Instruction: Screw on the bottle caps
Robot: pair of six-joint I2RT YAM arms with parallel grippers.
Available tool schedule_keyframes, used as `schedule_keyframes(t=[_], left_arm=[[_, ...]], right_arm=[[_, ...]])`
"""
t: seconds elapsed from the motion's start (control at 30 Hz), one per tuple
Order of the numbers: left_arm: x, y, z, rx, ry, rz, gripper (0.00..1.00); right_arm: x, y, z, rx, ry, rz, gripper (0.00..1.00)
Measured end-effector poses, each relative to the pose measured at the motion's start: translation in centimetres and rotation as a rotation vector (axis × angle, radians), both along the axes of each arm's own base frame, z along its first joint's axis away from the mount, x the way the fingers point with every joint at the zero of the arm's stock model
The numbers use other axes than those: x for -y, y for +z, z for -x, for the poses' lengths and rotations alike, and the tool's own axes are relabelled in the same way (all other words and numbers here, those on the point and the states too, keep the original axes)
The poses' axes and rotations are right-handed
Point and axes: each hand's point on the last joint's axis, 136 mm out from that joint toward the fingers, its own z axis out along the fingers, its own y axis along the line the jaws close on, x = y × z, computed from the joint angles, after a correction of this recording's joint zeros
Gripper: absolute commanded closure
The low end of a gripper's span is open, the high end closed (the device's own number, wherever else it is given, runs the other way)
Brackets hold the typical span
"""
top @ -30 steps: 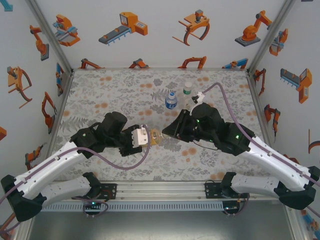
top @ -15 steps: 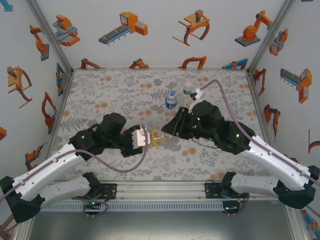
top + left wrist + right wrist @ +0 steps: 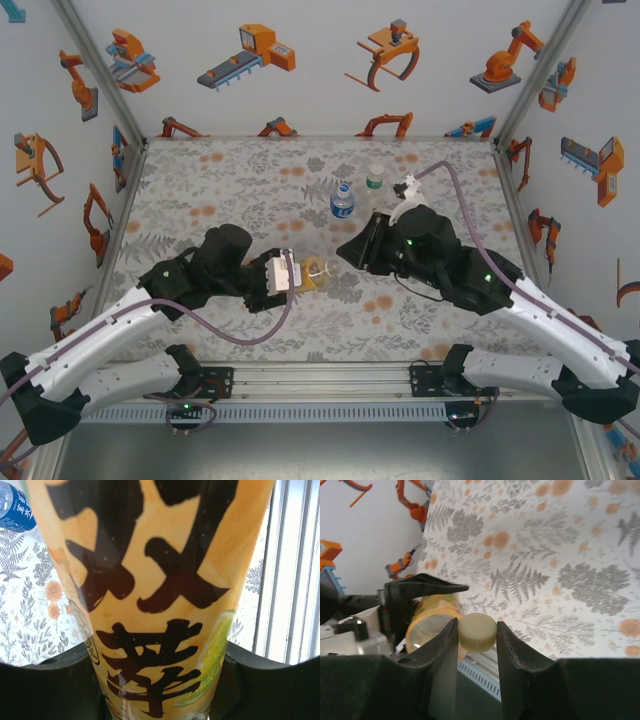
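The yellow-labelled bottle (image 3: 318, 270) with dark characters lies sideways above the mat, and my left gripper (image 3: 298, 272) is shut on it. In the left wrist view this yellow bottle (image 3: 155, 605) stands between both fingers of the left gripper (image 3: 160, 680). My right gripper (image 3: 477, 635) is shut on a pale round bottle cap (image 3: 477, 631). It hovers just right of the yellow bottle (image 3: 427, 622), whose round end faces it with a small gap. In the top view the right gripper (image 3: 348, 252) points left at that bottle. The blue-labelled bottle (image 3: 342, 200) and the green-white bottle (image 3: 374, 180) stand upright behind.
A floral mat (image 3: 220, 190) covers the table, with wide bare room on the left and at the far back. White walls with orange robot pictures close in three sides. A metal rail (image 3: 320, 378) runs along the near edge. The blue-labelled bottle (image 3: 15, 510) lies close behind the held one.
My right gripper has drawn back a little to the right and away, keeping the cap. The left gripper with the yellow bottle has stayed almost in place.
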Motion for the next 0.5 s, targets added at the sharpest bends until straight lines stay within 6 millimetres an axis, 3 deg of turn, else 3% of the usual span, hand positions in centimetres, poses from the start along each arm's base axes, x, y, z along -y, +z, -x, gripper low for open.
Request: schedule_keyframes(t=[0.1,0.2,0.3,0.5], left_arm=[[-0.1,0.6,0.1,0.005,0.011,0.026,1.00],[-0.4,1.0,0.2,0.000,0.034,0.056,1.00],[-0.6,1.2,0.2,-0.015,0.064,0.079,1.00],[-1.0,1.8,-0.1,-0.042,0.133,0.130,1.00]], right_arm=[[1.6,-0.7,-0.8,0.060,-0.039,0.058,0.87],[2.1,-2.6,-1.6,0.120,-0.047,0.136,0.91],[1.4,-5.8,-2.5,0.180,-0.017,0.211,0.91],[-0.6,-14.7,-3.4,0.278,0.085,0.336,0.87]])
